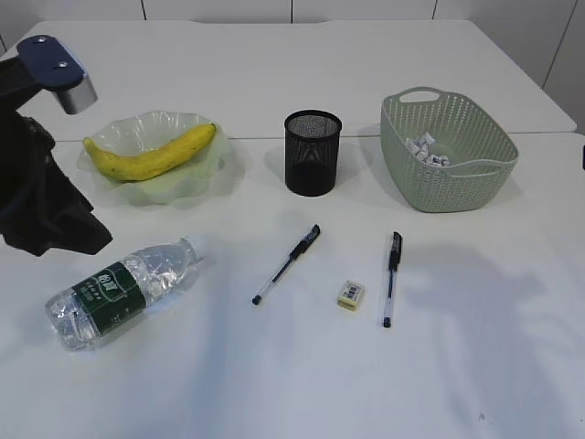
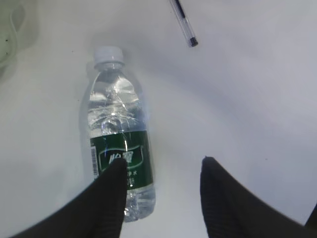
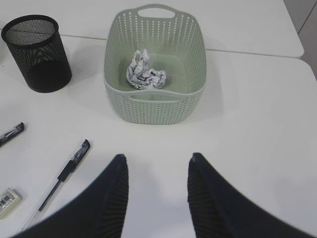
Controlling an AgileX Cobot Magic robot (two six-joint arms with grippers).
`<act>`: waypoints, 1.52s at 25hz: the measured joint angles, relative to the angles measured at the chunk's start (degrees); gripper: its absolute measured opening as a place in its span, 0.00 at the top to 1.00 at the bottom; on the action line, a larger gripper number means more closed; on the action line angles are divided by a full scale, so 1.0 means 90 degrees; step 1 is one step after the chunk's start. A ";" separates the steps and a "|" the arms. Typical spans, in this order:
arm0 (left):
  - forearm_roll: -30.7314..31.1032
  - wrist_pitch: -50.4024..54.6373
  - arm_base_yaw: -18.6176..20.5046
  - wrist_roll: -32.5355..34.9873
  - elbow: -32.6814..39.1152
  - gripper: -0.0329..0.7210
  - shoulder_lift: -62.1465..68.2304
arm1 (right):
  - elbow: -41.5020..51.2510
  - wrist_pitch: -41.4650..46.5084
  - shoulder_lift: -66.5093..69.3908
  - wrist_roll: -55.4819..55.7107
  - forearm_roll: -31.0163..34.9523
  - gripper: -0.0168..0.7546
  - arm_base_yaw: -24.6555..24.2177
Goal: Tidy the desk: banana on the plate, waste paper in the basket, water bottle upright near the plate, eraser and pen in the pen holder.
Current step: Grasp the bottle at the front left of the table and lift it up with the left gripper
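Observation:
The banana [image 1: 151, 155] lies on the pale green plate [image 1: 196, 183] at the back left. A crumpled waste paper [image 1: 422, 146] [image 3: 143, 72] rests inside the green basket [image 1: 457, 187] [image 3: 153, 106]. On its side at the front left lies the water bottle [image 1: 123, 288] [image 2: 119, 134]. My left gripper [image 2: 163, 166] hovers open above it, its left finger over the label. Two pens [image 1: 288, 263] [image 1: 391, 274] and the eraser [image 1: 351, 294] [image 3: 7, 201] lie on the table in front of the black pen holder [image 1: 312, 151] [image 3: 37, 52]. My right gripper [image 3: 156, 161] hangs open and empty before the basket.
The left arm's dark body [image 1: 37, 183] stands at the left edge beside the plate. A pen's tip [image 2: 184, 25] shows beyond the bottle's cap. The table's rear seam runs behind the basket.

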 joint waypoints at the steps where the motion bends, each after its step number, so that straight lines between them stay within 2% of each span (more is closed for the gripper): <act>1: -0.0032 -0.0026 0.0000 0.0045 -0.0065 0.50 0.0096 | 0.0000 0.0000 0.0000 0.0000 0.0000 0.59 0.0000; 25: 0.0094 -0.0366 0.0000 0.0122 -0.0157 0.50 0.0266 | 0.0000 0.0028 0.0000 0.0000 0.0000 0.59 0.0000; 28: 0.0108 -0.0366 0.0000 0.0122 -0.0347 0.47 0.0320 | 0.0000 0.0028 0.0000 0.0000 0.0000 0.59 0.0000; 38: 0.0121 -0.0010 0.0000 -0.0084 -0.1371 0.28 0.0961 | 0.0000 0.0028 0.0000 0.0000 0.0000 0.59 0.0000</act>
